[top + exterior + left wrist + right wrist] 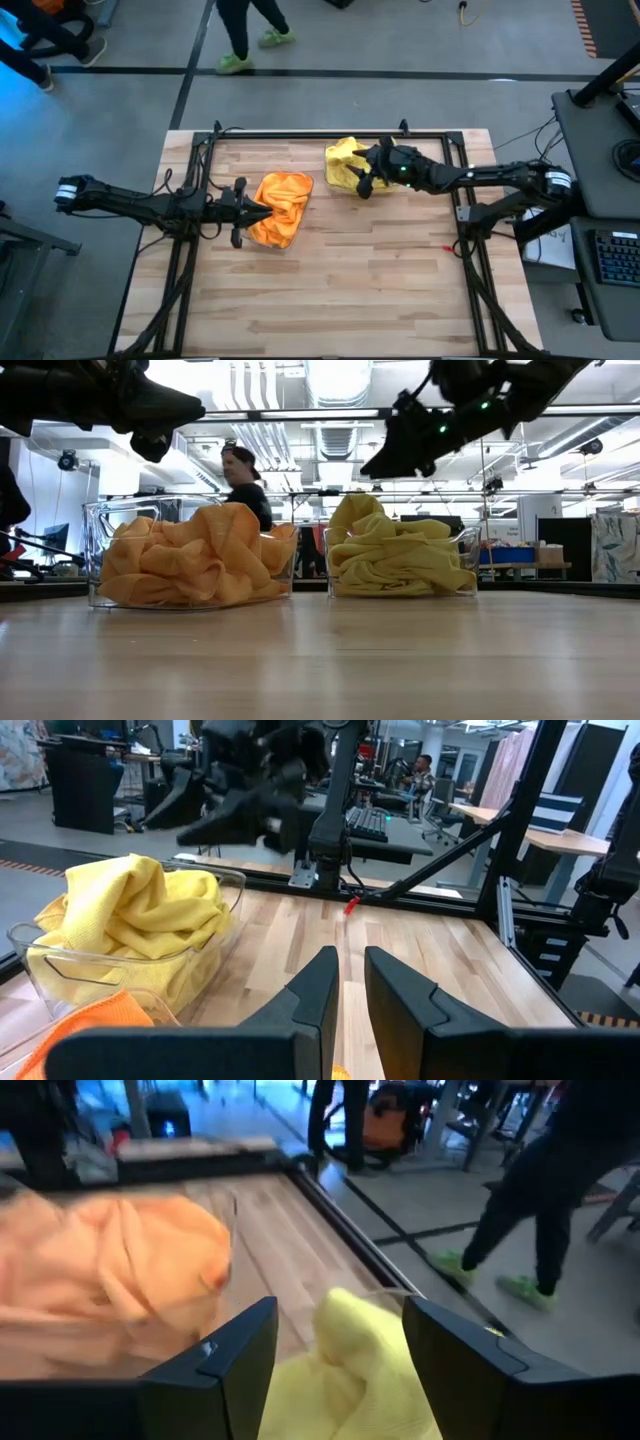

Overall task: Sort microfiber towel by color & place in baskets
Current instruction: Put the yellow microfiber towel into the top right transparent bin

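Orange microfiber towels (282, 207) fill the left clear basket (95, 550), heaped above its rim. Yellow towels (395, 555) fill the right basket (468, 565), also seen as the yellow heap (130, 920); one fold (345, 1370) stands up in a peak. My right gripper (365, 172) hangs open above the yellow heap (400, 450), with the peak showing between its fingers (338, 1315) but below them, apart. My left gripper (255, 212) hovers level above the orange basket's left end (160, 410), its fingers (350, 990) shut to a narrow slit, holding nothing.
A black metal frame (330, 132) runs around the table's far and side edges. Bare wood (330, 290) takes up the near half of the table. A person (245, 40) walks on the floor beyond the far edge; a person (245, 480) shows behind the baskets.
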Robot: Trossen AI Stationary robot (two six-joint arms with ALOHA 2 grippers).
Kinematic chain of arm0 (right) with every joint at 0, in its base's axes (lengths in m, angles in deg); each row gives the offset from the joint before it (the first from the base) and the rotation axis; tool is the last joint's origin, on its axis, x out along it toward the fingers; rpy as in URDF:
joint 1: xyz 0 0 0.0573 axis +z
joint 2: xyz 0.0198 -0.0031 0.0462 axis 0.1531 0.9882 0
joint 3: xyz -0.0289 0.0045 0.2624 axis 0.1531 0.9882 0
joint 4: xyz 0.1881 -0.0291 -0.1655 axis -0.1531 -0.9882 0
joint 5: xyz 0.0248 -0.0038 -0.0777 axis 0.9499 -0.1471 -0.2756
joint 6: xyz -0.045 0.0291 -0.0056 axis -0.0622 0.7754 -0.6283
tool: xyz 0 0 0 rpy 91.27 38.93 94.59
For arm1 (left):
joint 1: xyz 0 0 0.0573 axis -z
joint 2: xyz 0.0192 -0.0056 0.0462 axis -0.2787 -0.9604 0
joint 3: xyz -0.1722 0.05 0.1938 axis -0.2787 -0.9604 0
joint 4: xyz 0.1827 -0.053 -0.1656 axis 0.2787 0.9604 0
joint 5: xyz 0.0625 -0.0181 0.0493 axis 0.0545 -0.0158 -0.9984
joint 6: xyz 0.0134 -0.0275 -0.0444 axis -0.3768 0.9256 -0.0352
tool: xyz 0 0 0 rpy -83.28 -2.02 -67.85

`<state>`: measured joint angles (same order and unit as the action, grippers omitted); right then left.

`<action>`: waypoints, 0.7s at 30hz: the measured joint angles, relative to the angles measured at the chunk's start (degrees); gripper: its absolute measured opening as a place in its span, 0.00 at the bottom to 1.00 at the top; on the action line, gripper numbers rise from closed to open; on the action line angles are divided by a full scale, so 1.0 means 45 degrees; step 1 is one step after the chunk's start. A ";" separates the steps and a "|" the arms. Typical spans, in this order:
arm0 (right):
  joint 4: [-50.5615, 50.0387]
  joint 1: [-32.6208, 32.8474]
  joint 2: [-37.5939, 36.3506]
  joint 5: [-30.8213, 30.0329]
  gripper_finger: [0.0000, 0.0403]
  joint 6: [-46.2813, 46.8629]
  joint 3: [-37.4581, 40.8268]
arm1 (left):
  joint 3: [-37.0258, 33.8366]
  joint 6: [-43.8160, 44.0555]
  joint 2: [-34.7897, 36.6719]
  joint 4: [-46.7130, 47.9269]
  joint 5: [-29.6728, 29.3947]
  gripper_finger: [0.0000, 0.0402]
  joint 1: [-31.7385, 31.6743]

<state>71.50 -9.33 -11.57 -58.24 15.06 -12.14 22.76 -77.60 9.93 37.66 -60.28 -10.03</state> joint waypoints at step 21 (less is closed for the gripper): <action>0.1085 -0.0266 0.2929 -0.1214 0.03 -0.0172 -0.0405 | 0.0000 0.0005 -0.0363 0.0073 0.0002 0.10 0.0001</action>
<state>76.38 -10.52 1.61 -63.70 14.29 -13.96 22.76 -77.58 8.30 37.99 -60.27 -10.02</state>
